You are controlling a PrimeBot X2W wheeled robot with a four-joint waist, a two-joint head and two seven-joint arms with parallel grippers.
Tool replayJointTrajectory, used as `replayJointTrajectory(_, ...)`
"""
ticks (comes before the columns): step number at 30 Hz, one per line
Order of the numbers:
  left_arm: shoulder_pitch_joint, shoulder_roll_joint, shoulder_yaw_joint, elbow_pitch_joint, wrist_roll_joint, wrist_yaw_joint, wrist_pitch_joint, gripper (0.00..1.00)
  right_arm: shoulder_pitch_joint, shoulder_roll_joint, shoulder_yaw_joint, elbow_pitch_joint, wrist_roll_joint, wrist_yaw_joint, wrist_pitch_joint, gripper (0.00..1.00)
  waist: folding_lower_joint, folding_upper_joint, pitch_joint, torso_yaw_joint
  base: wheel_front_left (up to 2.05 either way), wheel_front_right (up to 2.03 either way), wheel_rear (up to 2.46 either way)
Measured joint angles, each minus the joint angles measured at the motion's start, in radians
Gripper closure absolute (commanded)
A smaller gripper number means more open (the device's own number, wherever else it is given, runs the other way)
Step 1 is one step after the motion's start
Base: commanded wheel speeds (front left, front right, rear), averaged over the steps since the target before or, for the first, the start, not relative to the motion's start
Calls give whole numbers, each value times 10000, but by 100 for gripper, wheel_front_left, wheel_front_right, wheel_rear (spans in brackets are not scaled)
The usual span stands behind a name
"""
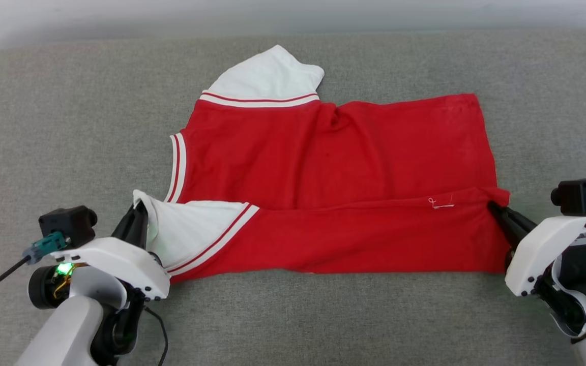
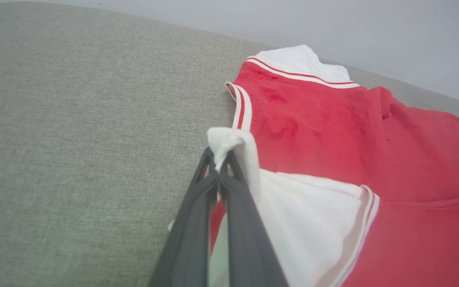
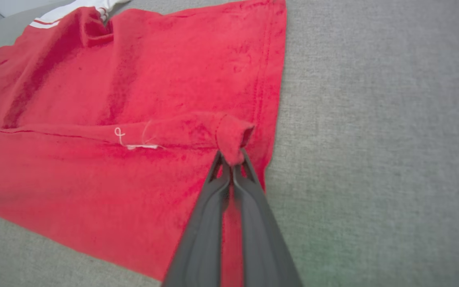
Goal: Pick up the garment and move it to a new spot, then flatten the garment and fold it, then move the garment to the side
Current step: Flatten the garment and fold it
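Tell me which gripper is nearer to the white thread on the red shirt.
Right. The right gripper pinches the shirt at its hem corner, near the white thread; the left gripper holds the white sleeve at the opposite end.

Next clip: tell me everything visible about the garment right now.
The garment is a red shirt of soft, knit-looking cloth with white short sleeves and red-white striped trim at the sleeves and neck. It lies sideways on the grey fabric surface, neck to the robot's left and hem to its right, and is mildly wrinkled. Its near long edge is folded over the body. The left gripper is shut on the near sleeve's tip, and the right gripper is shut on the folded hem corner.
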Motion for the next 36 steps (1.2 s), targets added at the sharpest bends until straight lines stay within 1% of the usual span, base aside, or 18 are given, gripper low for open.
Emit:
replayJointTrajectory(4,-251,-378,-77,825,-79,-337,-316,100,-284,0,328,922,65,0,-637,100,0,0,190,49,0,0,0)
replayJointTrajectory(5,-296,-479,-102,1039,-130,-431,-347,100,-332,2,412,1179,75,0,-754,73,0,0,198,52,0,0,0)
replayJointTrajectory(6,-329,-573,-132,1266,-207,-552,-357,100,-389,12,508,1371,84,0,-909,50,0,0,186,52,0,0,0)
replayJointTrajectory(7,-352,-677,-161,1444,-270,-677,-382,80,-453,10,608,1553,121,0,-1060,0,0,0,152,52,0,0,0)
replayJointTrajectory(8,-378,-756,-161,1641,-293,-736,-451,48,-486,4,708,1714,134,0,-1189,0,0,0,107,51,0,0,0)
replayJointTrajectory(9,-410,-803,-161,1793,-336,-790,-474,13,-497,-2,794,1831,148,0,-1384,0,0,0,50,50,0,0,0)
replayJointTrajectory(10,-430,-848,-148,2056,-403,-899,-546,0,-500,-61,1041,2000,84,0,-1732,0,0,0,-93,45,0,0,0)
replayJointTrajectory(13,-430,-823,-107,2278,-441,-965,-690,0,-477,-184,1156,1971,44,-2,-2477,0,0,0,-369,39,0,0,0)
replayJointTrajectory(16,-372,-700,-79,2190,-366,-924,-838,0,-328,-282,1085,1628,-134,-2,-3235,0,0,0,-698,49,0,0,0)
replayJointTrajectory(19,-190,-397,-2,1868,-290,-750,-846,0,54,-347,811,1126,-460,-2,-3762,0,0,0,-1018,72,0,0,0)
replayJointTrajectory(22,107,-58,48,1363,-307,-637,-571,0,586,-309,405,487,-790,-2,-4017,0,-1,0,-1314,98,0,0,0)
replayJointTrajectory(24,372,222,54,880,-349,-491,-228,0,1046,-159,69,-10,-963,-2,-4011,0,-1,0,-1505,112,0,0,0)
replayJointTrajectory(29,923,1131,-176,-359,-629,-472,1296,0,2340,257,-631,-1289,-1528,-2,-3630,0,-1,0,-1921,152,0,0,0)
replayJointTrajectory(32,995,1664,-244,-748,-838,-629,2061,0,2946,589,-938,-2086,-1820,-2,-3450,0,-2,0,-2049,161,0,0,0)
replayJointTrajectory(36,992,2105,-581,-917,-1175,-940,3340,0,3455,1020,-1095,-2840,-1994,-2,-3204,0,-2,0,-2020,22,0,0,0)
